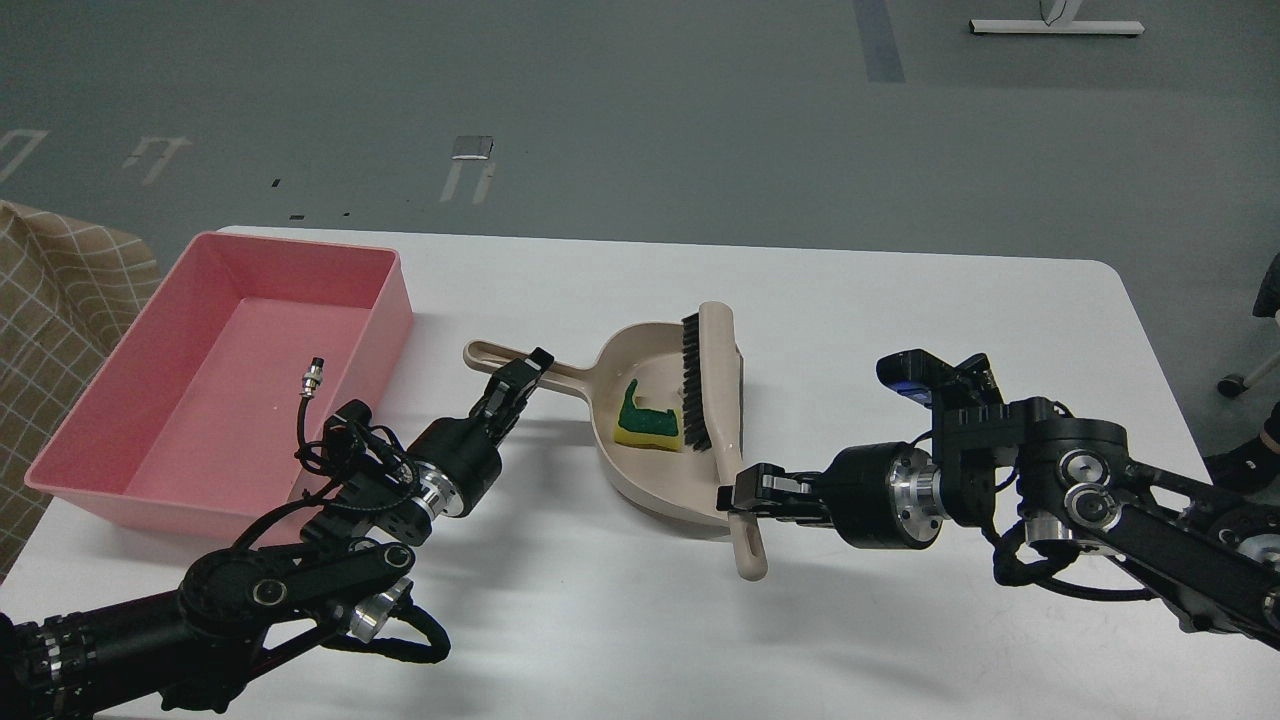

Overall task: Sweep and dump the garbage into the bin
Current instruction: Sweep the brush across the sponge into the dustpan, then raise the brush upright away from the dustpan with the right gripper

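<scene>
Beige plastic dustpan holds the yellow-green sponge behind the brush (right gripper clamps its handle); left gripper clamps the pan handle, holding it still while the right one moves the brush.

White table with round corners, near and wide. Grey floor behind it, far back, with pale painted marks and a darker stripe. White metal foot of some stand at far right. Tan checked cloth at left edge. Dark chair wheel at right edge. Soft, even light.
</scene>
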`<state>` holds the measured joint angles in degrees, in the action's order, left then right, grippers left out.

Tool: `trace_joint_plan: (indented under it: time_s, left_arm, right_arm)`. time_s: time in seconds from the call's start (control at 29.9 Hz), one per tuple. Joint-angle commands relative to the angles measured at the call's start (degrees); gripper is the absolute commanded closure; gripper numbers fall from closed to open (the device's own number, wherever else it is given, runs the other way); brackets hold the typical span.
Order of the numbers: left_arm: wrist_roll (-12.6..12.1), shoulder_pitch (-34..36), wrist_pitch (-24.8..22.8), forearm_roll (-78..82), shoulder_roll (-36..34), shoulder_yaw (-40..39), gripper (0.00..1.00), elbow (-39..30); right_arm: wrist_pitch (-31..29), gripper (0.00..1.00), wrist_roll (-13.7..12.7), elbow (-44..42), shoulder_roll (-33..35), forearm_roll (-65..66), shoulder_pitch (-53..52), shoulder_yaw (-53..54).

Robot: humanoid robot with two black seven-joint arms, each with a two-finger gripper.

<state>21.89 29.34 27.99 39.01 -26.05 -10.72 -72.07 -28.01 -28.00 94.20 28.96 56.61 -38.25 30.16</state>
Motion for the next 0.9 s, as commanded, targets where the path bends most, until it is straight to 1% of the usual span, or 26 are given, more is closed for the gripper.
trace_joint_plan:
  time_s: [0.0, 0.37, 0.87]
  left_arm:
    - [0.00, -0.07, 0.01, -0.07, -0.05, -0.09, 1.00, 0.00]
    - [-0.09, 0.01, 0.01, -0.86, -0.58, -0.70, 1.00, 0.00]
    - [-0.09, 0.63, 0.01, -2.00, -0.40, -1.23, 1.00, -0.09]
  right_arm:
    - [0.01, 1.00, 0.00, 0.19, 0.31, -0.01, -1.30, 0.43]
    - [0.01, 1.00, 0.00, -0.16, 1.80, -1.77, -3.33, 6.84]
    - [0.01, 1.00, 0.00, -0.86, 11.81, -4.31, -3.50, 10.19]
